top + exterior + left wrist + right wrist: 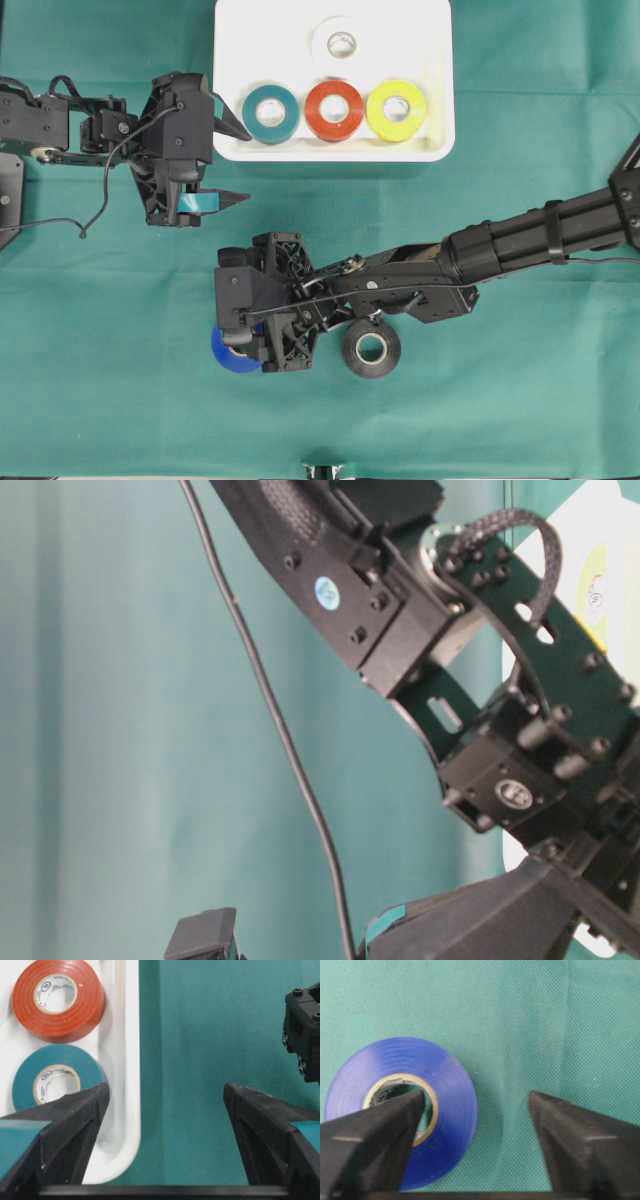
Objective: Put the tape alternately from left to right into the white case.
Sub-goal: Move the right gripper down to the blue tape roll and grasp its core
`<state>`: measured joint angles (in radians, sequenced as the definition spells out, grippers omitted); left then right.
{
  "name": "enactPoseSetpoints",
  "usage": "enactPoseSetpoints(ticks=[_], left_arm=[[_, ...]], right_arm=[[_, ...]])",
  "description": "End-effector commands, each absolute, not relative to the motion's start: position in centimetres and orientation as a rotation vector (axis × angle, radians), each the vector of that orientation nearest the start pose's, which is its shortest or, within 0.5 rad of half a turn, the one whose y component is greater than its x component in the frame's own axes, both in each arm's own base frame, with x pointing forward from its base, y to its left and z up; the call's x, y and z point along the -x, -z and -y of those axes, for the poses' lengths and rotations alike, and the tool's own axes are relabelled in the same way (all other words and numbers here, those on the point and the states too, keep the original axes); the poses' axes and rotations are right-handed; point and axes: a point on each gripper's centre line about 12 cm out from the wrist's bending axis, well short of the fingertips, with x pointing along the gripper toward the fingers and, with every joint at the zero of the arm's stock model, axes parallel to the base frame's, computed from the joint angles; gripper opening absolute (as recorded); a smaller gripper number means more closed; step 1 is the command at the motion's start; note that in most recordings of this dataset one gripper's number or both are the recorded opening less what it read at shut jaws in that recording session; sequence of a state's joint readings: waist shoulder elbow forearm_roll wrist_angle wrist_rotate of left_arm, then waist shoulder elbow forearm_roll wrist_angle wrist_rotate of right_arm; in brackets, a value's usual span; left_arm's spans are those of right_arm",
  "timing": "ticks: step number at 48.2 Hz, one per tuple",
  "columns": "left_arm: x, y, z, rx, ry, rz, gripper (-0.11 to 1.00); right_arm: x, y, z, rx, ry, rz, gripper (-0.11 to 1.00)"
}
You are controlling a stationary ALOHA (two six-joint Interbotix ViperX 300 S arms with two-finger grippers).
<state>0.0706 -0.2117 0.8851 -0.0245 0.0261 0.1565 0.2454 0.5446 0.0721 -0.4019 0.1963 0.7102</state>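
Green cloth [120,380] underneath. White case [232,60] at top w/ white, teal, red-orange, yellow rolls. Below case: blue roll [400,1110], right gripper [477,1105] spread, one finger in its core; black roll [371,348] beside. Left gripper [165,1105] spread at case's left edge.

Teal-green cloth [520,400] spread flat across the whole work surface, finely dimpled weave up close, faint creases running sideways near its middle. Soft, even light, pale shadows only. Below the cloth's near edge, a thin pale strip. In the table-level view, blurred green filling the backdrop
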Motion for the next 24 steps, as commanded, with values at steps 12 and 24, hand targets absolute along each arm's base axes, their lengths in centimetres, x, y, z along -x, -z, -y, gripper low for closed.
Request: enactPoseSetpoints(ticks=[12,24], left_arm=[[-32.2,-17.7,-2.2,-0.101,-0.023,-0.673,0.95],[-32.2,-17.7,-2.2,-0.101,-0.023,-0.673,0.95]], right_arm=[[-52.5,-11.6,-12.3,-0.180,-0.047,-0.756,0.03],[-52.2,-12.7,-12.3,-0.181,-0.048,-0.745,0.03]])
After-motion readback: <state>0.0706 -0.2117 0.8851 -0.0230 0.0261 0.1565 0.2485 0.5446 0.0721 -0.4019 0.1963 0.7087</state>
